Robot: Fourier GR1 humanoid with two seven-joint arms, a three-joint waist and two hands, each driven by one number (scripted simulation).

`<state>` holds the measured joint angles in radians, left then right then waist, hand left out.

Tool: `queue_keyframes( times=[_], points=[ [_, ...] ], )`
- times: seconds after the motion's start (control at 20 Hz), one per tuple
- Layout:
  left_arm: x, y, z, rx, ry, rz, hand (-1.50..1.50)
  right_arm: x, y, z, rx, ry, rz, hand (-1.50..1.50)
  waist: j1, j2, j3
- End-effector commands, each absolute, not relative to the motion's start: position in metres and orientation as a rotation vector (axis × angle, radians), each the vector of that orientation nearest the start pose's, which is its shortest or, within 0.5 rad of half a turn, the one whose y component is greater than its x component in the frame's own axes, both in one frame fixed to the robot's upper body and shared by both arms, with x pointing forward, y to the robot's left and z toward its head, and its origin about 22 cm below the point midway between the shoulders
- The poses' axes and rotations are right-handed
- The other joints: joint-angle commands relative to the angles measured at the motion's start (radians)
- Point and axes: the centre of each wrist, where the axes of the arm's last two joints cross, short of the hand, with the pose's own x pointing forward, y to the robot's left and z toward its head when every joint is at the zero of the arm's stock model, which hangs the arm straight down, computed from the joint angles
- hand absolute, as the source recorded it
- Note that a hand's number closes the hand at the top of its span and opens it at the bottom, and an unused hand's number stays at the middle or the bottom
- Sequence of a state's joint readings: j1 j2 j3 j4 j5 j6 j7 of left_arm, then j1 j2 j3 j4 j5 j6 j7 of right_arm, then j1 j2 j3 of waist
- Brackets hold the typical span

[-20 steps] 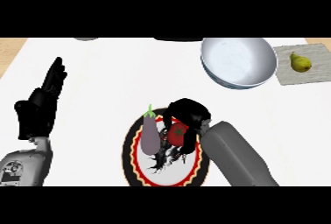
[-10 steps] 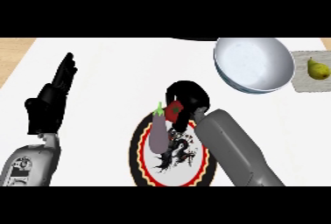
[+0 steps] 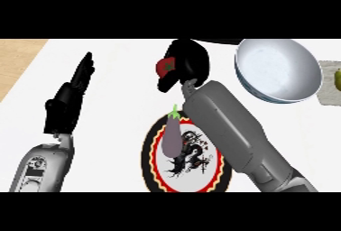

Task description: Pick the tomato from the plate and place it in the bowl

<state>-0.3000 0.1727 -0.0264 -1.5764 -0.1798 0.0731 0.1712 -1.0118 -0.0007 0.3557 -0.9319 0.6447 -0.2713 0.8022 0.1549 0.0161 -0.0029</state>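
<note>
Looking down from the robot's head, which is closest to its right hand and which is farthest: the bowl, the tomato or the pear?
1. The tomato: held in the right hand, at the hand's left side.
2. The bowl: to the hand's right, not touching it.
3. The pear: beyond the bowl, at the view's right edge.

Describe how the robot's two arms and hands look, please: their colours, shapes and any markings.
Both forearms are smooth, rounded grey shells. The right forearm narrows to a thin wrist link. The left forearm bears small dark markings on its side. The left hand and the right hand are black, with slim fingers. No cables or sleeves show.
</note>
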Motion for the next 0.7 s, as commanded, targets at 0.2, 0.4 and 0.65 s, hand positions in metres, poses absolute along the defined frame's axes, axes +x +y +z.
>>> queue_keyframes(
  times=[0.2, 0.4, 0.65],
  points=[
    [0.311, 0.238, 0.085, 0.315, -1.675, -0.265, 0.0, 0.387, 0.022, 0.2, -1.029, -1.372, 0.289, 1.5, -0.03, -0.008, -0.003],
    [0.307, 0.243, 0.08, 0.311, -1.66, -0.258, 0.0, 0.396, 0.023, 0.198, -1.102, -1.349, 0.196, 1.5, -0.044, -0.005, -0.002],
    [0.308, 0.251, 0.085, 0.351, -1.682, -0.208, 0.0, 0.408, 0.013, 0.191, -1.119, -1.353, 0.098, 1.5, -0.088, -0.008, 0.001]
  ],
)
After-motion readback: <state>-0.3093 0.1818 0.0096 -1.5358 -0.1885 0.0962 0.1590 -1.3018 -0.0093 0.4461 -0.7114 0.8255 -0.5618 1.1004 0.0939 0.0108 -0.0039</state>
